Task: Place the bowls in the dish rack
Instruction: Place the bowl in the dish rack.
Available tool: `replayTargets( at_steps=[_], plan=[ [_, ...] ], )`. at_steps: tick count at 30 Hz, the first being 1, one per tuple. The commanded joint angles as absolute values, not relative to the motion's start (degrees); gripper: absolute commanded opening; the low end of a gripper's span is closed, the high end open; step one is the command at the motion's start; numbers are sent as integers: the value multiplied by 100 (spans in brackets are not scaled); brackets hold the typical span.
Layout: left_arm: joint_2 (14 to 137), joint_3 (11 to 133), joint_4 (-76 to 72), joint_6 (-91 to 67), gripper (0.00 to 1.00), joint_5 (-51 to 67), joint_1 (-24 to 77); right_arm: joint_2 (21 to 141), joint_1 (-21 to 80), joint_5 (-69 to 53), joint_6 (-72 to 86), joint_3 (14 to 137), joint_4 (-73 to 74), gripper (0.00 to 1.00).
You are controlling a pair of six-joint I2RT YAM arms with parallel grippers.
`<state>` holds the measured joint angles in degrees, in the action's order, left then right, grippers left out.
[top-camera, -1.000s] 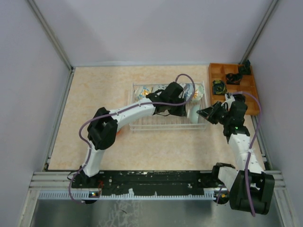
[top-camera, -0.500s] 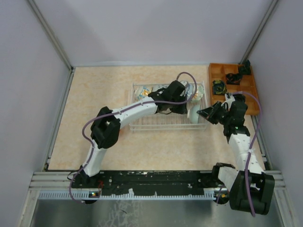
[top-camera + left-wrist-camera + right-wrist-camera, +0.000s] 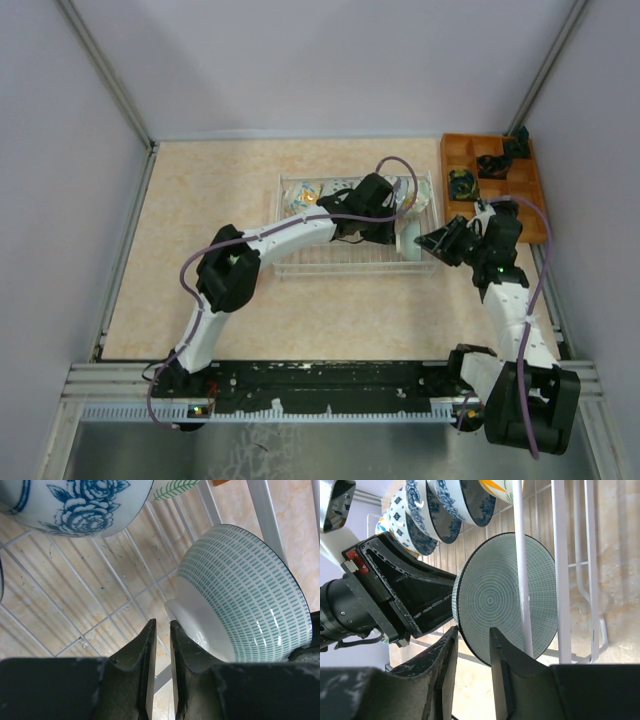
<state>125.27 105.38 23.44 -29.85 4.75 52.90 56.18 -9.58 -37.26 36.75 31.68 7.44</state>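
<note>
A beige, marble-patterned table [image 3: 200,220] sits between plain grey walls [image 3: 300,60]. The pale wire dish rack [image 3: 330,270] lies at its centre, and an orange wooden tray [image 3: 444,170] stands at 2 o'clock.

The left arm [image 3: 270,240] arcs over the rack. The left gripper [image 3: 161,625] hangs low above the grid floor, its fingers a narrow slit apart with nothing between them. Glossy blue-flowered bowls [image 3: 440,510] stand on edge along the rack's 12 o'clock side. A white bowl with green dashes [image 3: 245,605] stands at the 3 o'clock end, touching the left gripper's outer side.

The right arm [image 3: 510,300] reaches in from 4 o'clock. The right gripper [image 3: 472,632] has its fingers parted, straddling that bowl's dark rim.
</note>
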Motion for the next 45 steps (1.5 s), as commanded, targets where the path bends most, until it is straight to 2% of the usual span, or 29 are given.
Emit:
replayTargets(
  at_steps=[1,13,45],
  plan=[
    [12464,10613,2208,-3025,23,632,5369,5532,-1011,-3478,3441,3394,1238,32],
    [12449,10796,2333,-2982,23,585,5396,5279,-1010,-3170,3269,3691,1679,44],
    [12738,11423,2590,-2911,22,593,5410,4592,-1011,-2557,3061,4713,2649,48]
  ],
)
